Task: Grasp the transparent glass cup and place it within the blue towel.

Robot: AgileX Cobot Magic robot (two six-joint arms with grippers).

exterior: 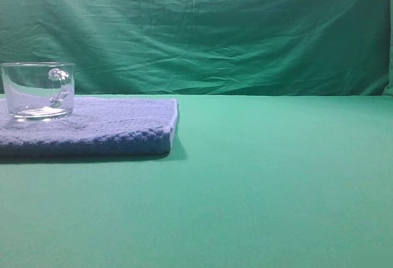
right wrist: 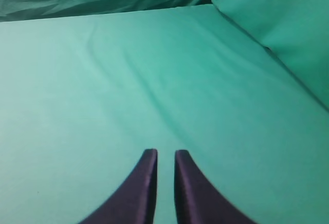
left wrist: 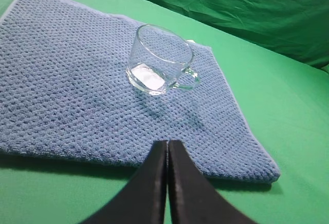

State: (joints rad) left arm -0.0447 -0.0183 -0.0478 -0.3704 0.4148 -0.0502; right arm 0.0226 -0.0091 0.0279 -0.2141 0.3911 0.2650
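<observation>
From your exterior high view, the transparent glass cup (exterior: 38, 90) stands upright on the blue towel (exterior: 98, 126), near the towel's far left part at the frame edge, its small handle (exterior: 59, 86) turned toward the camera. The towel lies flat on the green table cover (exterior: 276, 182), with a wrinkled green backdrop (exterior: 202, 28) behind. You see neither arm here.

Your left wrist view gives you what that one lacks: the left gripper (left wrist: 167, 147), its two dark fingers pressed together with nothing between them, hovering over the towel's near edge and apart from the cup. Here the glass cup (left wrist: 159, 59) sits well inside the towel (left wrist: 67, 80), toward its far right corner, handle (left wrist: 187, 79) pointing right.

Your right wrist view shows only green cloth (right wrist: 128, 80) and the right gripper (right wrist: 165, 154); its fingers stand nearly closed, a thin gap left between the tips, empty. Neither cup nor towel appears in it.
</observation>
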